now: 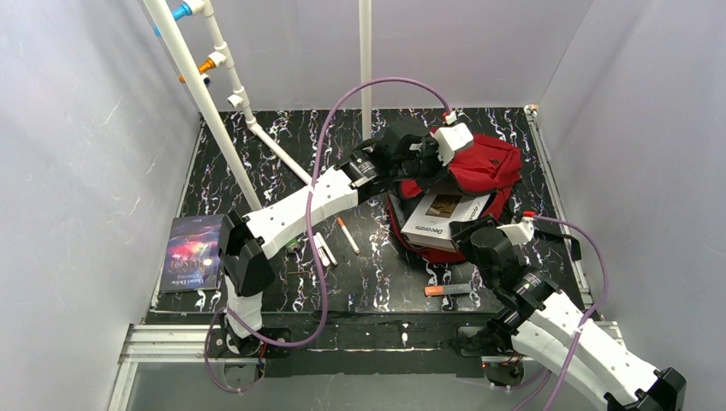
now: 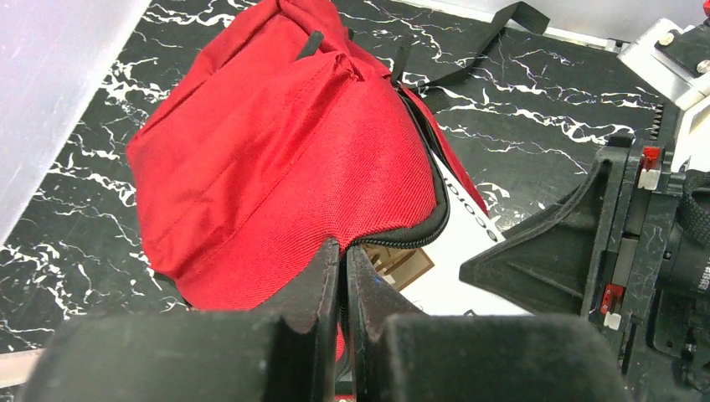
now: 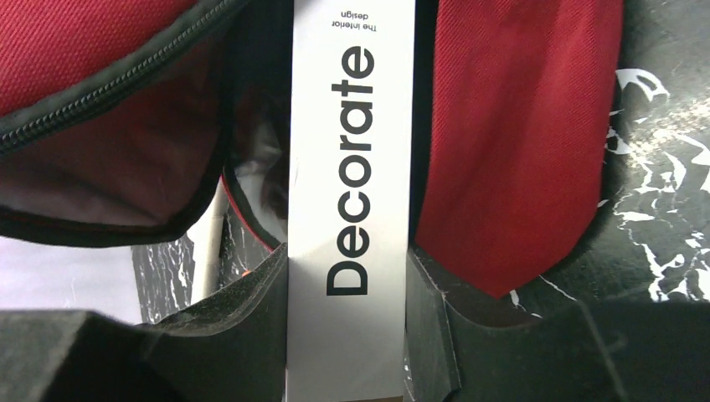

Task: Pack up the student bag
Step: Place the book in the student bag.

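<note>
The student bag (image 1: 490,167), dark red and soft with its dark zip open, lies on the tabletop (image 1: 377,282). The left fingers (image 2: 326,276) pinch its zip edge, holding the mouth up. The right fingers (image 3: 431,310), on the bag's near side, clamp the white book (image 3: 352,167) by its spine, its long axis pointing into the mouth, partly inside.

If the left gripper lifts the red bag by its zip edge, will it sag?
Probably sag: the student bag is soft, creased fabric. The rim the left gripper pinches would likely rise alone; the white book adds weight.
</note>
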Robot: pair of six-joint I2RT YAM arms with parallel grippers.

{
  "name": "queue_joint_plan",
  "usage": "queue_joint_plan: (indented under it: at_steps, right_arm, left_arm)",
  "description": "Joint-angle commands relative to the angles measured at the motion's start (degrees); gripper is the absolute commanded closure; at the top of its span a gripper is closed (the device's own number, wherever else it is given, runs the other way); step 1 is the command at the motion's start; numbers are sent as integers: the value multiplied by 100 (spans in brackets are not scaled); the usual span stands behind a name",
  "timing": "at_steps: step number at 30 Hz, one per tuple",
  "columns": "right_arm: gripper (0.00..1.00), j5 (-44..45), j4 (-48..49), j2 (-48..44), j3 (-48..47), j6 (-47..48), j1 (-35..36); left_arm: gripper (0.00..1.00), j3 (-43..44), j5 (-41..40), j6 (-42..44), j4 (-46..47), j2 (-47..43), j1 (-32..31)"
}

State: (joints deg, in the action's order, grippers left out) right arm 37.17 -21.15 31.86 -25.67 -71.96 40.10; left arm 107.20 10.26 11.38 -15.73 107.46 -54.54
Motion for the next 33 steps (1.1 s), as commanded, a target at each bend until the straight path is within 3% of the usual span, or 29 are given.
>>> queue_joint_plan:
  at_steps: [1,8,12,15,18,20,23,27,31,33]
  right_arm:
    - [99,558,430,-234,-50,369,-37]
    - [99,-123,2452,704,94,1401,-203]
    - [91,44,3275,1215,179,1809,-518]
    - [58,-149,4247,1679,524,2433,-969]
    - [20,153,3052,2051,107,2916,-1187]
    - [9,227,1753,1974,-242,2879,-1214]
    - [4,-167,89,1530,-541,2509,-1213]
    - [2,-1023,-1002,707,-741,2683,-1210]
    - [4,-2336,-1424,339,-978,2979,-1206]
    - [15,-3154,-1085,216,-834,3143,-1206]
  left_arm:
    - [100,86,-45,272,-67,-535,-34]
    - [100,-4,418,-160,122,-646,-30]
    - [100,-53,468,-258,149,-573,-30]
    - [100,-105,424,-288,157,-489,-32]
    - [100,-95,343,-310,130,-412,-32]
    - [100,-157,331,-305,135,-410,-30]
    - [100,-228,262,-281,162,-412,-30]
    - [100,-339,277,-346,308,-436,-30]
    - [100,-361,309,-404,366,-465,-30]
    - [100,-378,318,-419,404,-480,-30]
